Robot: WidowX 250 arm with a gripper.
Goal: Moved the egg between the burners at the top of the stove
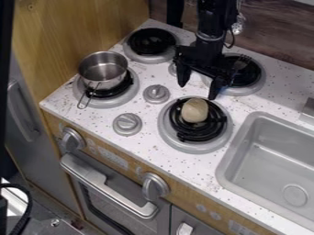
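Egg (pixel 194 110) seated on burner coils (pixel 197 131), likely checking any roll; gripper (pixel 197 91) near, empty, fingers parted, presumably to straddle it.

A toy kitchen, shown by its little stovetop (pixel 144 104), grey sink (pixel 244 120) and oven door (pixel 109 202).

A shiny metal pot (pixel 103 71) sits beside speckled, smooth countertop (pixel 138 158). Wood-grain panelling (pixel 67 32) meets a matt grey sink (pixel 270 151).
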